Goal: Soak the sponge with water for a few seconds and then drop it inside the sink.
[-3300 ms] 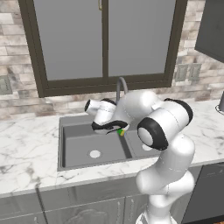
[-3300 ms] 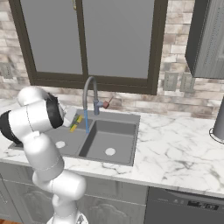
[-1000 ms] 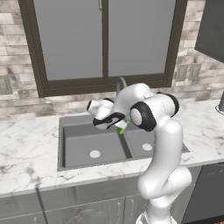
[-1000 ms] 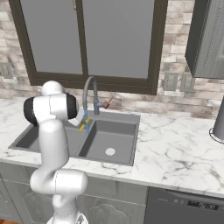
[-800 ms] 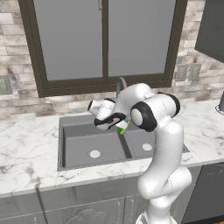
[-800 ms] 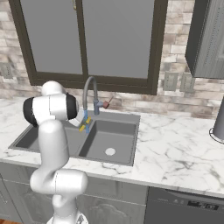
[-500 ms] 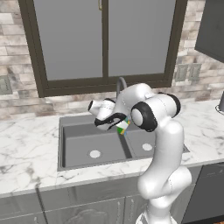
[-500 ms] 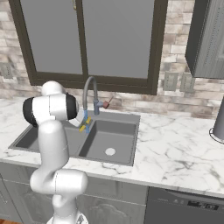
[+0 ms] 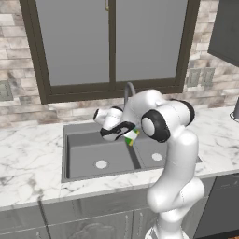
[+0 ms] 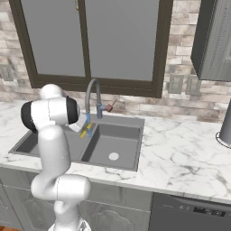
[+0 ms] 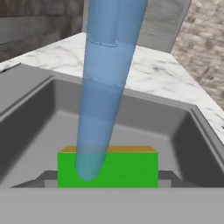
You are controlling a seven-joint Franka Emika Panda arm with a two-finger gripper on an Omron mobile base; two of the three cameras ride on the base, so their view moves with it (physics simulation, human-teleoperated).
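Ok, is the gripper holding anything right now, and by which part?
Yes: the gripper holds the sponge by its two ends, under the water.

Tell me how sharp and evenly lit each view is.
Left base view: flat, even light, soft edges, no glare on the sink. Right base view: the same, with the sponge tiny. Hand view: the water is translucent, the sponge crisp but untextured, the background wall blurry.

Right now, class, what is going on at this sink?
The gripper is shut on the sponge and holds it above the sink. Water from the faucet lands on the sponge's green face. The sponge is not yet dropped in.
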